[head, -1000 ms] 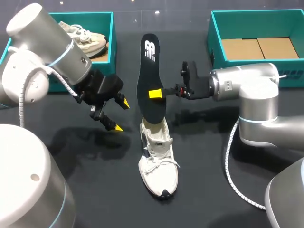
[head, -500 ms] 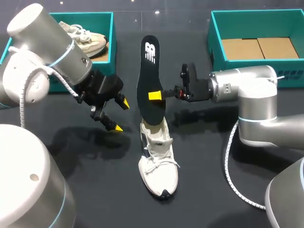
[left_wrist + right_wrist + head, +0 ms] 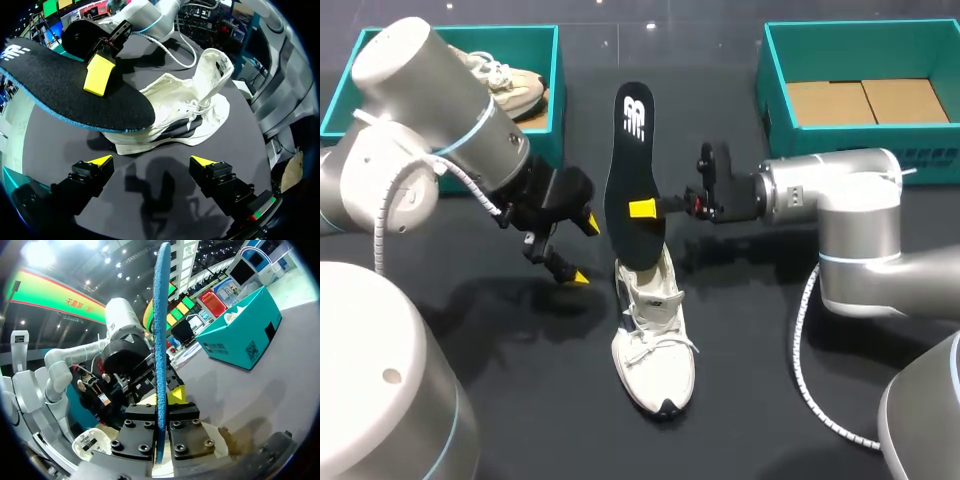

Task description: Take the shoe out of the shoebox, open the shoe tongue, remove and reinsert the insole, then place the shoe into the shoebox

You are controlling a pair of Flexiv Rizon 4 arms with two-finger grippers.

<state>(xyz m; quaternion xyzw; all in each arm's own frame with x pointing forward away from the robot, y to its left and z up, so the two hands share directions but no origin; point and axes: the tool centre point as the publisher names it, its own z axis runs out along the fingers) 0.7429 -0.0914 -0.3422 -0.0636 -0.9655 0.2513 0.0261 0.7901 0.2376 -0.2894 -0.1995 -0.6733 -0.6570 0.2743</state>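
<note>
A white shoe (image 3: 655,340) lies on the dark table, toe toward the front, its heel opening under the lower end of a black insole (image 3: 633,170). My right gripper (image 3: 642,209) is shut on the insole's middle and holds it upright over the heel. In the right wrist view the insole (image 3: 161,315) stands edge-on between the right gripper (image 3: 161,412)'s fingers. My left gripper (image 3: 582,250) hangs open just left of the insole. In its own view the left gripper (image 3: 152,162) is above the table, with the shoe (image 3: 175,125) and insole (image 3: 70,95) ahead.
A teal shoebox (image 3: 510,38) at the back left holds another pale shoe (image 3: 505,80). A second teal shoebox (image 3: 772,100) at the back right has cardboard on its floor. Dark tabletop surrounds the white shoe at the front.
My left arm has swung right, bringing its open gripper closer to the insole and shoe. The right gripper has shifted the insole slightly left.
</note>
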